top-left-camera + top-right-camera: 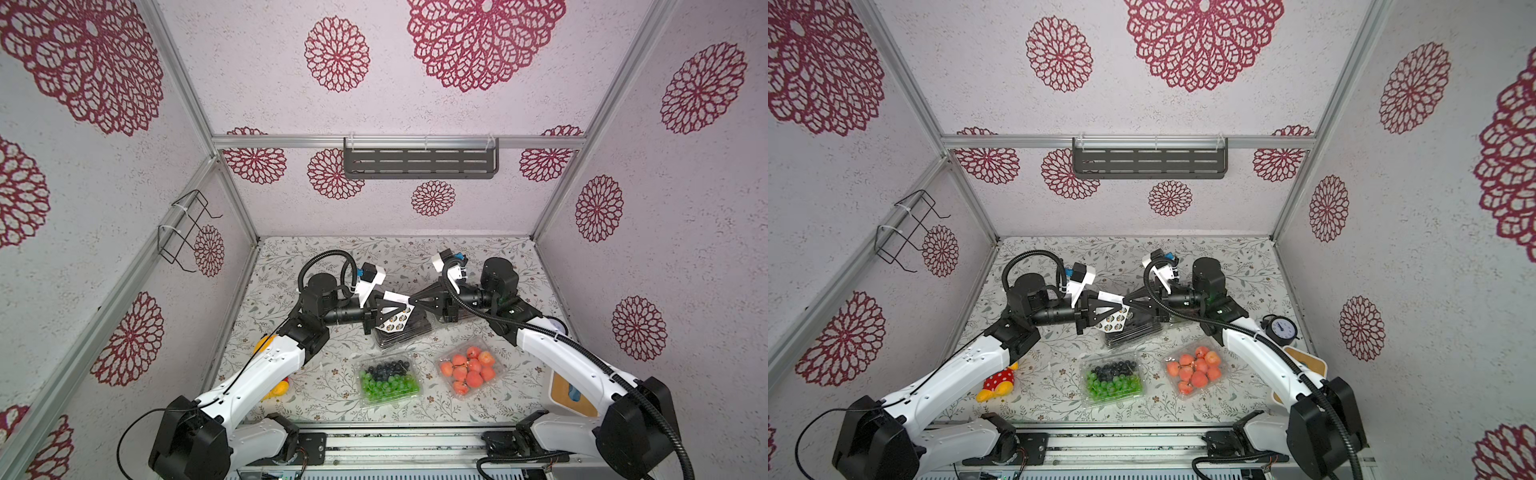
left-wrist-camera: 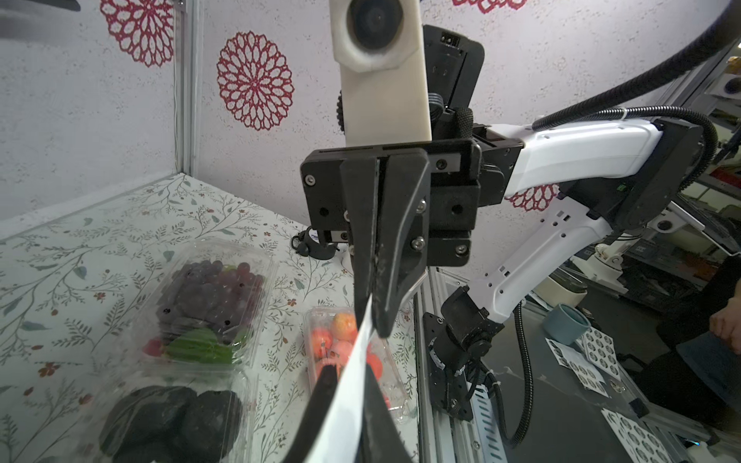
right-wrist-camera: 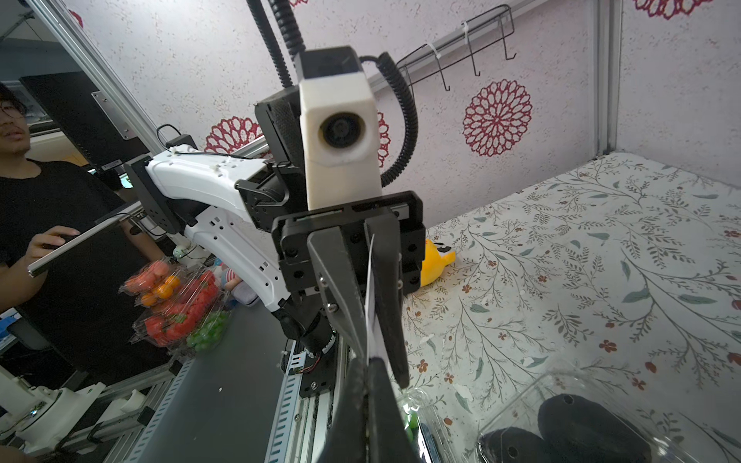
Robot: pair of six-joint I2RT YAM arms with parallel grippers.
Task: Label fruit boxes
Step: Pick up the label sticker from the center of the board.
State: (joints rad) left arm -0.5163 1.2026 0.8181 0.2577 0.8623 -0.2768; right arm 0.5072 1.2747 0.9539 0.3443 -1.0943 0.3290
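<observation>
1. Pincer state. The left pincer (image 1: 406, 308) is clamping one edge of the white sticker sheet (image 1: 397, 322). The right pincer (image 1: 413, 299) is clamping the opposite edge, tip to tip with the left. The sheet is hanging in the air between them, directly above the box of black fruit (image 2: 172, 417).

2. Box positions. All four clear clamshell boxes are lying flat on the desk (image 1: 291, 374), lids closed.
- The black-fruit box is sitting mid-desk, partly under both pincers.
- The dark purple grape box (image 2: 212, 296) is lying just beside it, under the right arm in both top views.
- The green-and-blue grape box (image 1: 388, 380) and the orange-red fruit box (image 1: 469, 370) are resting nearer the front edge, apart from each other.

3. Handling judgement. The boxes are likely behaving as light, thin-walled shells: glossy, slippery and easily dented, with lids that are likely flexing under pressure. A light box is also likely sliding on the desk when pushed.

4. Where to take hold. The stiffer rim flange or the short end walls are looking like the safest grip. The flat lid centre is offering the best labelling surface.
</observation>
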